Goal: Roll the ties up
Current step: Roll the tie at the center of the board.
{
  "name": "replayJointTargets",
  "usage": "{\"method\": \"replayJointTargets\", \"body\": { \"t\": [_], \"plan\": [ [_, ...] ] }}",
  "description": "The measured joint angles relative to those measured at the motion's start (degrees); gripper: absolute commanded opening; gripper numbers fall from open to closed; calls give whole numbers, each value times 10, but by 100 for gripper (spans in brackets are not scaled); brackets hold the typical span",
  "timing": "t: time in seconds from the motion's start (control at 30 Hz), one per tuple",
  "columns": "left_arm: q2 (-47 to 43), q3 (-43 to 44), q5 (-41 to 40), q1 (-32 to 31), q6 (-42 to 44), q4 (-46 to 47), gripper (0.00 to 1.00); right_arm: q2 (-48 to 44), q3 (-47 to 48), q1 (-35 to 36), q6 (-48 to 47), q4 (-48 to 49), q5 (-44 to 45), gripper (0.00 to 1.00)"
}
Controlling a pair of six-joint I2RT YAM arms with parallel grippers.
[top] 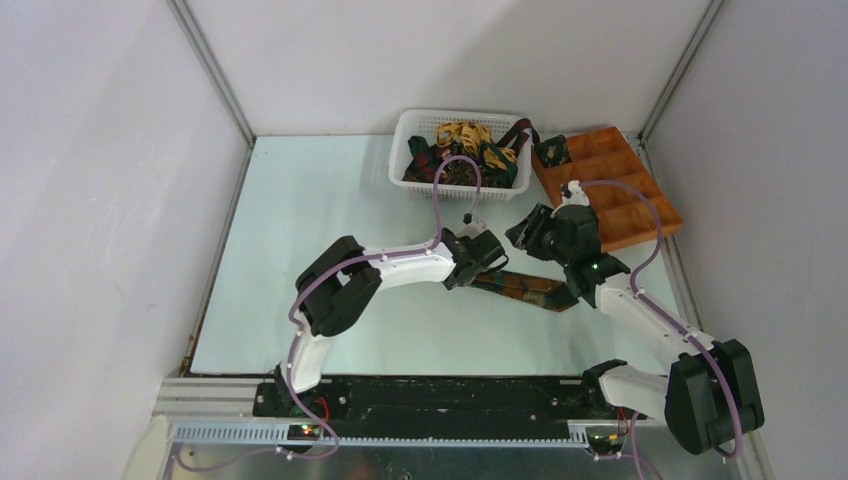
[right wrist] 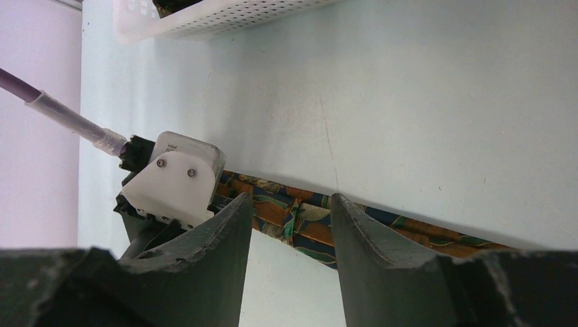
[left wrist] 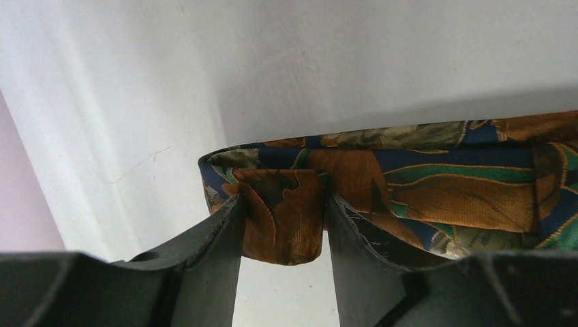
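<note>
Left gripper (left wrist: 283,201): releasing the folded end of a patterned tie (left wrist: 450,184) lying on the worktop (top: 320,200).
Right gripper (right wrist: 286,201): jaws apart, empty, near the same tie.
Other ties (top: 470,138): in the basket (top: 402,150).

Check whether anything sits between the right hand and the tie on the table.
Nothing visible does. The right hand is open, and the tie shows straight through its gap; the left hand is releasing the folded end off to one side.
</note>
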Motion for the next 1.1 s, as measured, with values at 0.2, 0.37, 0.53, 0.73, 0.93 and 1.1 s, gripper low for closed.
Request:
{"method": "replayJointTargets", "body": {
  "t": [0.2,0.37,0.53,0.73,0.93,1.1],
  "plan": [
    [0,0,26,-1,-4,7,51,0,0,0,0,0,-1,49],
    [0,0,42,-1,-6,14,51,0,0,0,0,0,-1,50],
    [-5,-7,64,3,-10,31,51,0,0,0,0,0,-1,50],
    [-23,-26,81,13,-16,51,50,0,0,0,0,0,-1,50],
    [-60,-51,95,18,-28,63,52,0,0,0,0,0,-1,50],
    [-106,-65,100,19,-34,70,52,2,0,0,0,3,-2,50]
  ]
}}
